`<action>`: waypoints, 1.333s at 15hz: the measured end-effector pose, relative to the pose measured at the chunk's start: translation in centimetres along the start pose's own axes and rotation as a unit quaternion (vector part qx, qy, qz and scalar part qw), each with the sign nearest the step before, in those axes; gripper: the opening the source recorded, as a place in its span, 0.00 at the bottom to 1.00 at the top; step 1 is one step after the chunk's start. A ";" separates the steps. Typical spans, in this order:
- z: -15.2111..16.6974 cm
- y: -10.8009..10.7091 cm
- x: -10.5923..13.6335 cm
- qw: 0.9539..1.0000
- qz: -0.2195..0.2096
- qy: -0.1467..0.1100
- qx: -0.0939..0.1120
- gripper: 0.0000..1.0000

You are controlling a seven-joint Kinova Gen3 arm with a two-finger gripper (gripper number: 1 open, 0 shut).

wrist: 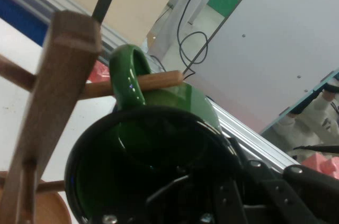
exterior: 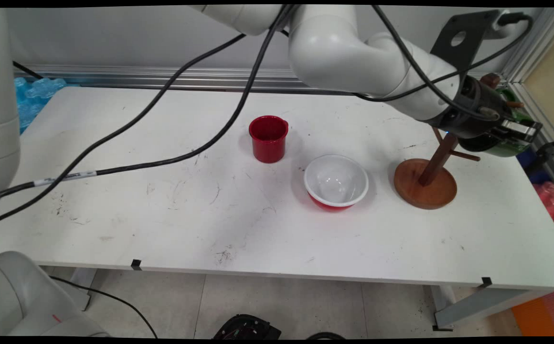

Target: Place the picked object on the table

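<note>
**A:** What is hidden or hard to see?

**B:** In the main view the gripper sits at the right edge of the frame, and the arm's wrist covers most of the green mug; some green shows above, below and to the right of the hand. The middle of the wooden mug stand's post is also behind the wrist. In the hand view the mug's lower part is cut off by the bottom edge.

**B:** The hand view, at centre, shows the mug's handle looped over a wooden peg of the stand.

**A:** And the containers?

**B:** A red cup stands upright above centre, nothing visible inside. A bowl, white inside and red outside, lies right of centre and looks empty. The mug's dark interior shows only the gripper's black linkage.

**A:** Where is the mug relative to the fingers?

**B:** One finger reaches inside the mug at the rim, lower right of the hand view, gripping its wall.
</note>
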 end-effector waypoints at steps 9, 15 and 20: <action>-1.7 1.9 0.6 1.000 0.010 0.003 -0.024 0.00; -3.3 3.2 0.3 0.999 0.022 -0.007 -0.038 0.00; -6.0 3.4 0.5 0.997 0.063 -0.025 -0.037 0.00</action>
